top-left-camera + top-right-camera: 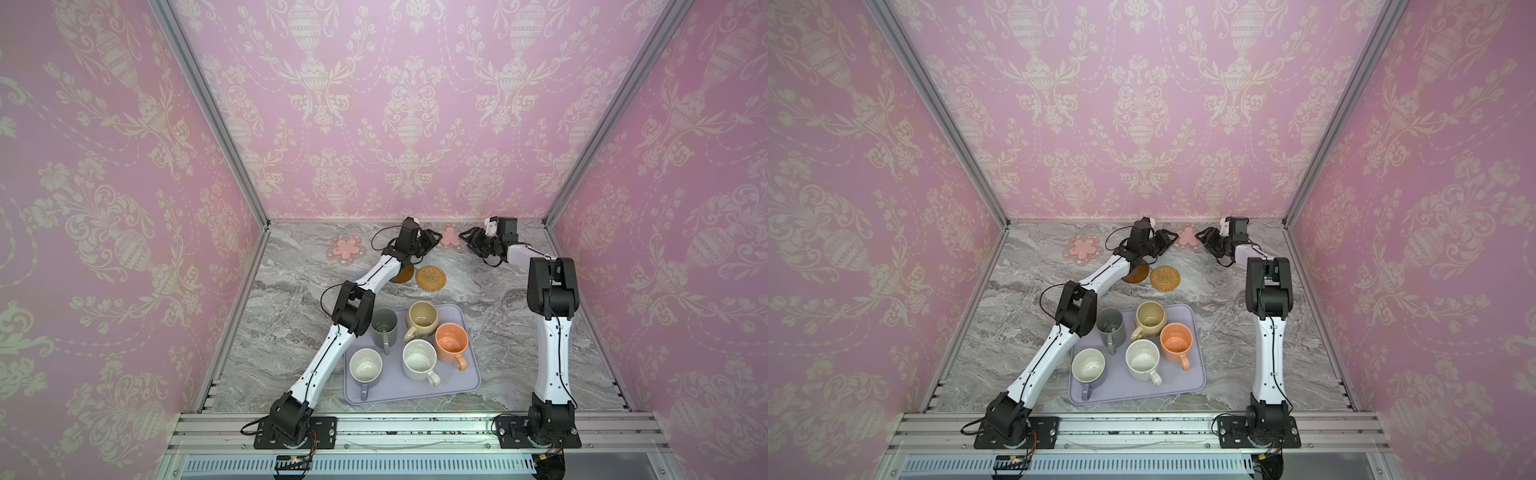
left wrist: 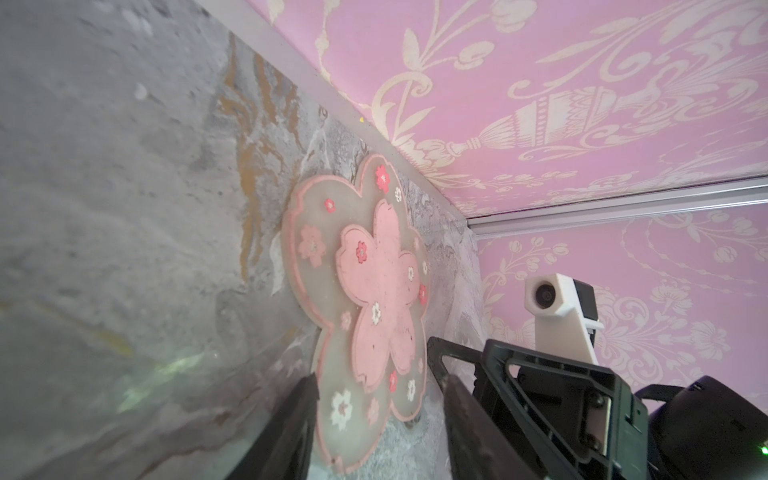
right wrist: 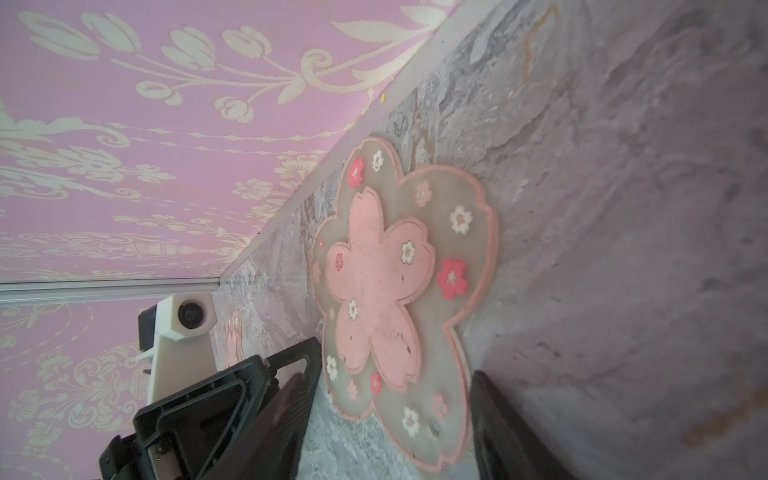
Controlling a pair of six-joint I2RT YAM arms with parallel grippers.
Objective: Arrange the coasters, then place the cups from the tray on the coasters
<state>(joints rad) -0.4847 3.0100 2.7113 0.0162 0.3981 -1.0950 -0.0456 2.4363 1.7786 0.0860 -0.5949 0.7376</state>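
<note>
- Two arms close on one coaster: we find the left pincer (image 1: 434,239) and the right pincer (image 1: 465,240) facing tip to tip at the far edge of the marble tabletop (image 1: 490,353), near the back wall (image 1: 415,124).
- The flower coaster (image 1: 450,235) lies flat on the tabletop between the two pincers, with each pincer's tips at an opposite edge of it.
- The left pincer's jaws stand apart. From its wrist camera we see the coaster in the gap between them.
- The right pincer's jaws also stand apart, and its wrist camera shows the same coaster framed in its gap.
- A second flower coaster (image 1: 345,248) lies well out to the left of the left pincer.
- Behind the left pincer, toward the arms' bases, a brown coaster (image 1: 406,275) sits partly under the left forearm, and a woven coaster (image 1: 431,277) lies just beside it.
- Farther back from both pincers lies the tray (image 1: 395,392). It carries a grey cup (image 1: 384,326), a beige cup (image 1: 422,318), an orange cup (image 1: 452,340), a speckled white cup (image 1: 419,359) and a lavender cup (image 1: 365,366), all upright.
</note>
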